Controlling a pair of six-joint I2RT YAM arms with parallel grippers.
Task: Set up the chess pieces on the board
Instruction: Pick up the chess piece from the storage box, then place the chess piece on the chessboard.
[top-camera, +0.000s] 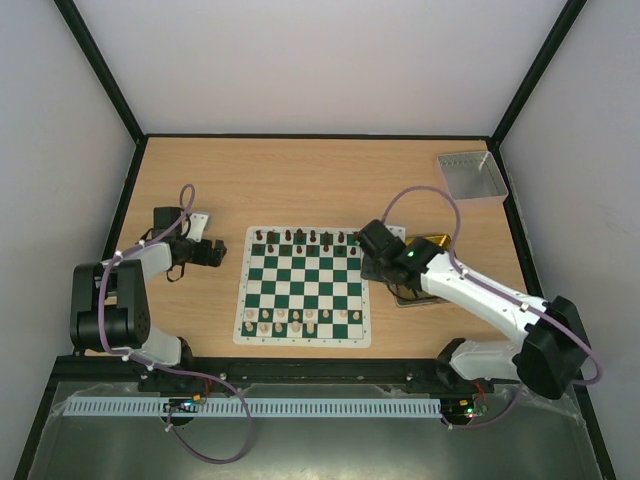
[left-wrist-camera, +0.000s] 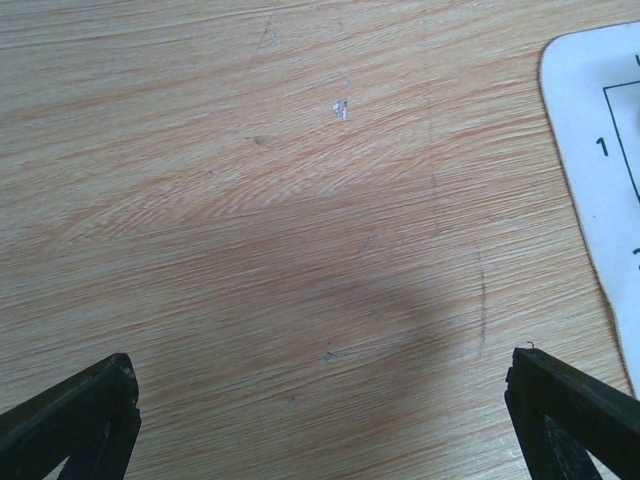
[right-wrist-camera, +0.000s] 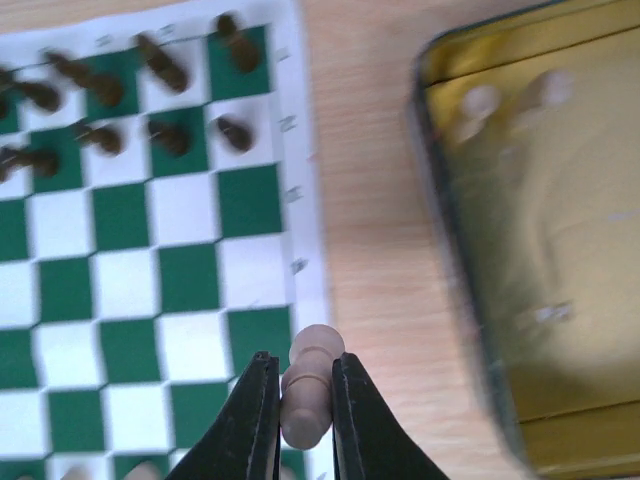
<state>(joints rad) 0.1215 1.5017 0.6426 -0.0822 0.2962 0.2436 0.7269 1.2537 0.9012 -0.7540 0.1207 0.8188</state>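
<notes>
Your right end effector (right-wrist-camera: 305, 366) is gripping a cream piece (right-wrist-camera: 306, 402) at the nearly full board's (right-wrist-camera: 130, 300) edge, your left end effector (left-wrist-camera: 320, 357) hanging open.

The board (top-camera: 305, 280) is open midway; chess pieces (top-camera: 291, 237) crowd both ends.

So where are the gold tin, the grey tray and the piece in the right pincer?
gold tin (right-wrist-camera: 580, 300): right wrist view, bare inner floor.
grey tray (top-camera: 472, 176): top view, its floor.
cream piece (right-wrist-camera: 305, 390): right wrist view, its waist.
</notes>
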